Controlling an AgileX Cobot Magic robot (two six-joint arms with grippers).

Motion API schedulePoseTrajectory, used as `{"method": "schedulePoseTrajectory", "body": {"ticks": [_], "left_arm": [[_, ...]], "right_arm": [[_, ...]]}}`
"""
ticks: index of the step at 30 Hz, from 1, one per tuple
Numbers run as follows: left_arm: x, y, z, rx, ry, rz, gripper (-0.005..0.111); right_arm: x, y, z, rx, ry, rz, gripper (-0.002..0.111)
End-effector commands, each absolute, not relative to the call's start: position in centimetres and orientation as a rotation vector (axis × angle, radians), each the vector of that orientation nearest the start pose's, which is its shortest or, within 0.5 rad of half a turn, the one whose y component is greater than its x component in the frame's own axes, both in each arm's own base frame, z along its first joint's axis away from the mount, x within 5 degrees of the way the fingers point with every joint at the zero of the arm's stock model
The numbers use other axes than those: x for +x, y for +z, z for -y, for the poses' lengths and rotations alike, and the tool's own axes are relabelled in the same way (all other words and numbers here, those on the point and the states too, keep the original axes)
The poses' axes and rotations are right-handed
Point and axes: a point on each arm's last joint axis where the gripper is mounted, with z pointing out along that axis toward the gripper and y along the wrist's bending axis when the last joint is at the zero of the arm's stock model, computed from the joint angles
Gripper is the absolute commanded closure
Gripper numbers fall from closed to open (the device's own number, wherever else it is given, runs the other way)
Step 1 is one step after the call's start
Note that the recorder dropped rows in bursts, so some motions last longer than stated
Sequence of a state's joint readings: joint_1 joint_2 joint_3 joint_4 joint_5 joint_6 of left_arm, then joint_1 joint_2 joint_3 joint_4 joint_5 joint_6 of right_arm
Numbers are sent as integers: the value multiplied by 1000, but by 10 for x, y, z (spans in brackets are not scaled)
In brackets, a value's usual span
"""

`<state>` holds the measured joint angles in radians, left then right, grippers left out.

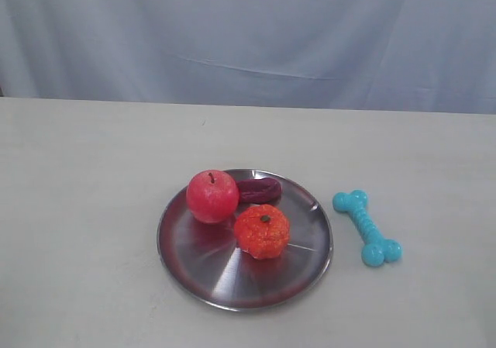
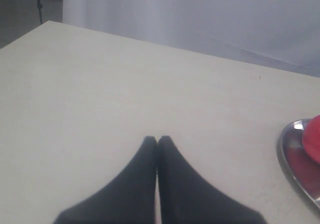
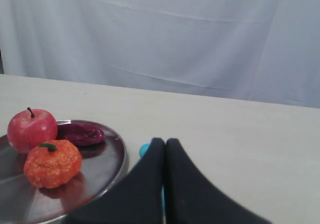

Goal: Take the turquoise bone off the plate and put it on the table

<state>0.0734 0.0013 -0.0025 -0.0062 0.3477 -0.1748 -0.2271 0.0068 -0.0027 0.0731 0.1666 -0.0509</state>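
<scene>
The turquoise bone (image 1: 367, 228) lies flat on the table (image 1: 93, 208), just right of the plate (image 1: 194, 270) and apart from its rim. Neither gripper shows in the exterior view. In the right wrist view my right gripper (image 3: 165, 142) is shut and empty, above the table beside the plate (image 3: 112, 164). Only one knob of the bone (image 3: 144, 149) shows past its fingers. In the left wrist view my left gripper (image 2: 157, 139) is shut and empty over bare table, with the plate's rim (image 2: 287, 159) off to one side.
On the plate sit a red apple (image 1: 211, 196), an orange pumpkin-like toy (image 1: 262, 231) and a dark purple piece (image 1: 259, 190). A pale blue cloth (image 1: 248, 38) hangs behind the table's far edge.
</scene>
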Motion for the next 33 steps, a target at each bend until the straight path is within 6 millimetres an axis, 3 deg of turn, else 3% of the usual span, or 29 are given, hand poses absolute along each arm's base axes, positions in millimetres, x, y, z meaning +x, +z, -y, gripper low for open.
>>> {"method": "schedulePoseTrajectory", "body": {"ticks": [1, 33], "left_arm": [[53, 182, -4, -232, -70, -1812, 107], [53, 182, -4, -232, -70, -1812, 107]], "right_arm": [[55, 199, 12, 158, -184, -1630, 109], [55, 200, 12, 157, -186, -1625, 109]]}}
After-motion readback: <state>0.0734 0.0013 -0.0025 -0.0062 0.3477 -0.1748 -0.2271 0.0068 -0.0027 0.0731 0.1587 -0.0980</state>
